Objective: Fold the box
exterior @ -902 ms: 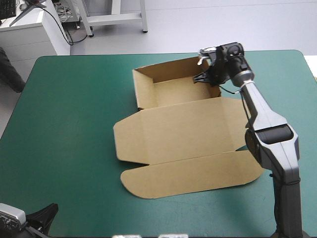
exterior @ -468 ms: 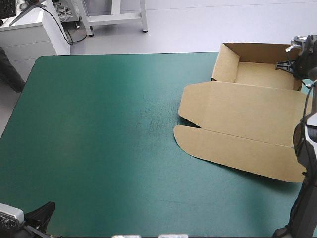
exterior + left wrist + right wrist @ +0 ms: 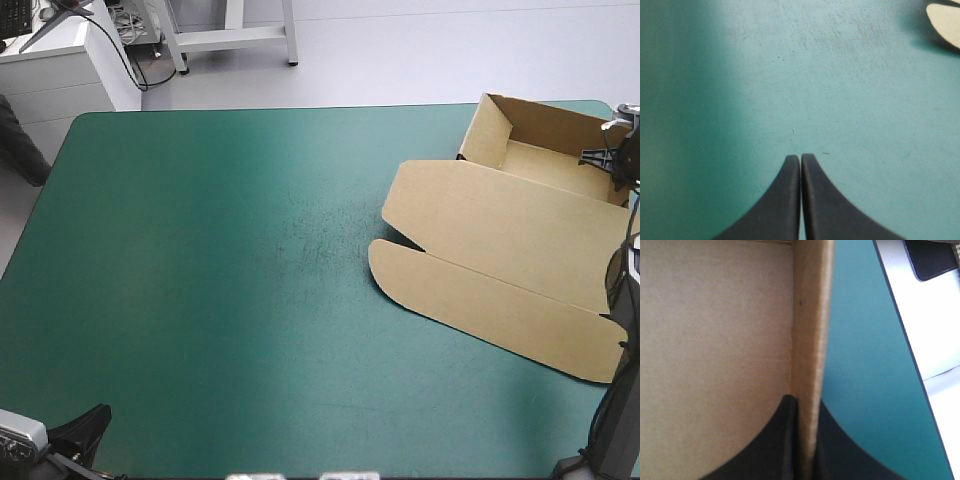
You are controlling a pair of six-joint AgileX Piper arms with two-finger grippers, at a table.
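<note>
One box (image 3: 500,235) farther right than before, wall in right gripper (image 3: 593,158).

Left gripper (image 3: 800,157) pressed closed, right gripper (image 3: 805,402) pinching

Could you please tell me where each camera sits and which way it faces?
High view: above and behind the robot, looking down on the table and box; right arm shows.
Left wrist view: over the wrist, along the shut left gripper at bare cover.
Right wrist view: along the right gripper, shut on the box's wall.
Shared: the box appears in all three.
</note>
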